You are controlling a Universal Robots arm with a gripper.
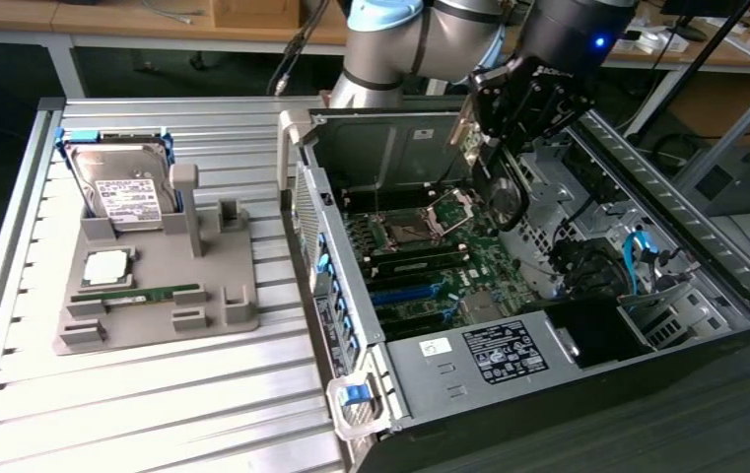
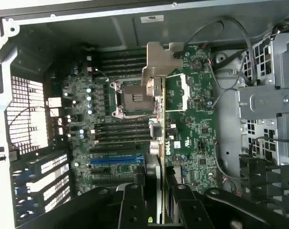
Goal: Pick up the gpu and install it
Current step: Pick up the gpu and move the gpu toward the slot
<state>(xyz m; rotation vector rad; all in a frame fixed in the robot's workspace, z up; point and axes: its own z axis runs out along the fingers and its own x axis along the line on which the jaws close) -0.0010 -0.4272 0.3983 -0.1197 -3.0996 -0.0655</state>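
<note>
Claw (image 2: 158,202) clamped on the gpu (image 2: 161,59); card held edge-on over the open case (image 1: 348,286), bracket end away from the claw. In the wrist view its edge crosses the motherboard (image 2: 197,109) just beside the CPU socket (image 2: 132,98); it appears clear of the slots, but height above the board is hard to judge. Drive (image 1: 127,192) and memory stick (image 1: 138,294) sit in the grey tray (image 1: 224,315) on the bench (image 1: 151,404).

Overhead light brightens the table (image 1: 151,394); the computer case (image 1: 388,143) is shadowed inside. A blue lamp (image 1: 598,41) glows at one o'clock in the exterior view. The wrist view's vent grille (image 2: 25,112) glares white; the gripper (image 2: 156,191) holding the gpu (image 2: 161,62) is dark.
</note>
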